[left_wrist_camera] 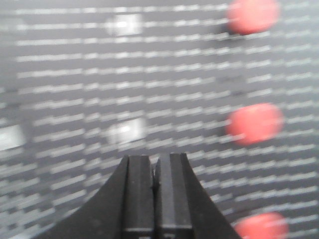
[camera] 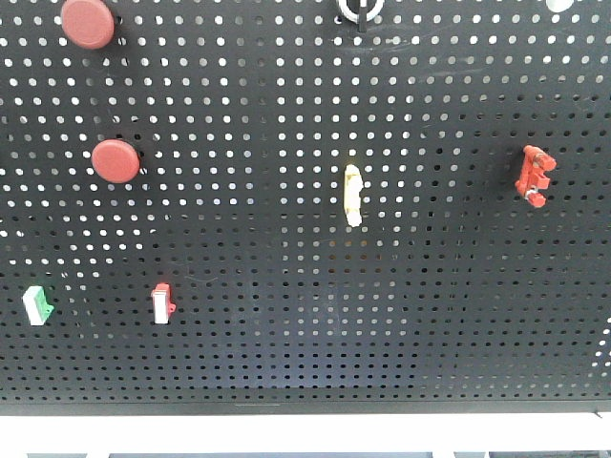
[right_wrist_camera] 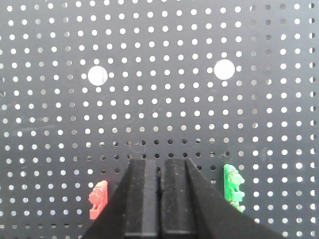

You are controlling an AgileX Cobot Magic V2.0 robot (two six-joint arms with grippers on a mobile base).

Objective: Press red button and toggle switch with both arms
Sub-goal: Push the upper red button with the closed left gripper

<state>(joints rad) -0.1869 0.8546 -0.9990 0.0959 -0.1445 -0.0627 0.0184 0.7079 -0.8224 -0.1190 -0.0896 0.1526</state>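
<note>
Two round red buttons [camera: 116, 160] [camera: 88, 21] sit on the black pegboard [camera: 305, 315] at upper left. A red toggle switch [camera: 535, 177] is mounted at right. The left wrist view is blurred: my left gripper [left_wrist_camera: 154, 162] is shut on nothing, short of the board, with red buttons [left_wrist_camera: 254, 123] [left_wrist_camera: 253, 15] [left_wrist_camera: 261, 226] up to its right. My right gripper [right_wrist_camera: 159, 164] is shut and empty, facing the board between a red toggle switch [right_wrist_camera: 98, 199] on its left and a green one [right_wrist_camera: 233, 186] on its right. Neither arm appears in the front view.
The board also carries a yellow lever [camera: 352, 195], a green rocker [camera: 36, 305], a red rocker [camera: 162, 303] and a black knob [camera: 361, 10] at the top edge. Two large white holes [right_wrist_camera: 97, 75] [right_wrist_camera: 224, 69] lie above the right gripper.
</note>
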